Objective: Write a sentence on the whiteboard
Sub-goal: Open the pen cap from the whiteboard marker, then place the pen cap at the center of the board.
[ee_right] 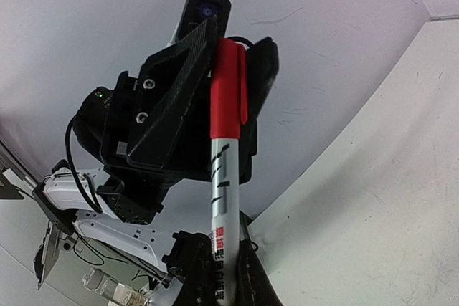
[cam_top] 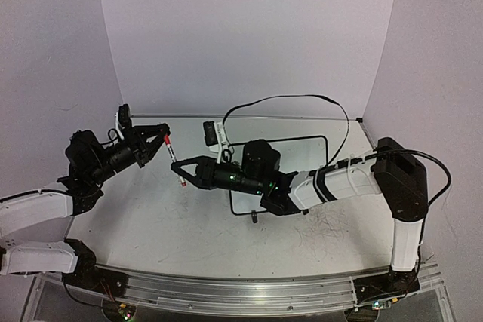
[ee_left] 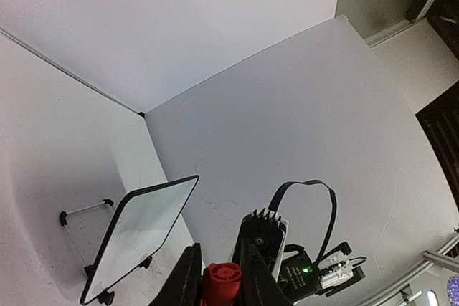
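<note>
A silver marker (cam_top: 175,162) with a red cap (cam_top: 166,139) is held in the air between both grippers. My left gripper (cam_top: 161,138) is shut on the cap, which shows end-on between its fingers in the left wrist view (ee_left: 221,281). My right gripper (cam_top: 181,176) is shut on the marker's lower body (ee_right: 224,198); the cap (ee_right: 229,91) sits on the body. The whiteboard (cam_top: 306,152), white with a thin black frame, stands behind the right arm and is partly hidden by it. In the left wrist view the whiteboard (ee_left: 143,234) stands tilted and looks blank.
A black cable (cam_top: 302,99) loops above the right arm. The whiteboard's wire stand with small black feet (ee_left: 84,210) rests on the scuffed white tabletop (cam_top: 173,231). Lilac walls close the back and sides.
</note>
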You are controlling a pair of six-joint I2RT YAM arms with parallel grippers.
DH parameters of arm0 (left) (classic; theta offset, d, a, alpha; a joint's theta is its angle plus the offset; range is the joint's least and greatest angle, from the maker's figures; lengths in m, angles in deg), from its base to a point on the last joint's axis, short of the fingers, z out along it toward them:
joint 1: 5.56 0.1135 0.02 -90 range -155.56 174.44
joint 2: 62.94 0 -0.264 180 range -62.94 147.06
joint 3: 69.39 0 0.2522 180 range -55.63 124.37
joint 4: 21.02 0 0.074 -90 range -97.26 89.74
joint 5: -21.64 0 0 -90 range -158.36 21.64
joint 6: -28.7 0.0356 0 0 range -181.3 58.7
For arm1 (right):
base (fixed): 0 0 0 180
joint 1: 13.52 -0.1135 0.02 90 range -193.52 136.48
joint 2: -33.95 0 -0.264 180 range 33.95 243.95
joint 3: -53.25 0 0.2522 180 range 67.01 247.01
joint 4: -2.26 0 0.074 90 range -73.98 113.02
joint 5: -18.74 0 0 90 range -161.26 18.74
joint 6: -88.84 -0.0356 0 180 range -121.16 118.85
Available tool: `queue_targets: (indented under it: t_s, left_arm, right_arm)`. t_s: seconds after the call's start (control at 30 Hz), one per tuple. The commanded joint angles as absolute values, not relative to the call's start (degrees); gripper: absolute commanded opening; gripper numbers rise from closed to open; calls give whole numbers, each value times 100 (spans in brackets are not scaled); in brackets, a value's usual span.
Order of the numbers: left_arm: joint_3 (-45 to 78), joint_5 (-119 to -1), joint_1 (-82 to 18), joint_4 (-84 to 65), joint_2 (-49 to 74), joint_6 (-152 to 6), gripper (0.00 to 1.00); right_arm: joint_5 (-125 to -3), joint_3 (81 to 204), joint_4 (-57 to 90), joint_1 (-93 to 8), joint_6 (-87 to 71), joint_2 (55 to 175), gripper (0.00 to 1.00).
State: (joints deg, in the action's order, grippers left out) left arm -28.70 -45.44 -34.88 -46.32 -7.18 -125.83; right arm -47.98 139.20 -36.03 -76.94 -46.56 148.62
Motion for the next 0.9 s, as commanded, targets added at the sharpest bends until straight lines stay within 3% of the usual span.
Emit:
queue_targets:
  t_s: [0.0, 0.1, 0.47, 0.87]
  left_arm:
    - [-2651, -4477, -3493, -4727, -695, -12538, 11]
    - [-2683, -4544, -3494, -4703, -699, -12522, 0]
    - [-2728, -5491, -3466, -4096, -817, -12123, 0]
    - [-2041, -6711, -3395, -3263, -425, -11439, 0]
  right_arm:
    - [-4747, 13937, -3497, -7708, -4543, 14710, 0]
    - [-4760, 13837, -3441, -7711, -4515, 14655, 0]
    - [-4757, 12835, -3129, -7711, -4224, 14101, 0]
    - [-4970, 10935, -3206, -7708, -4055, 12789, 0]
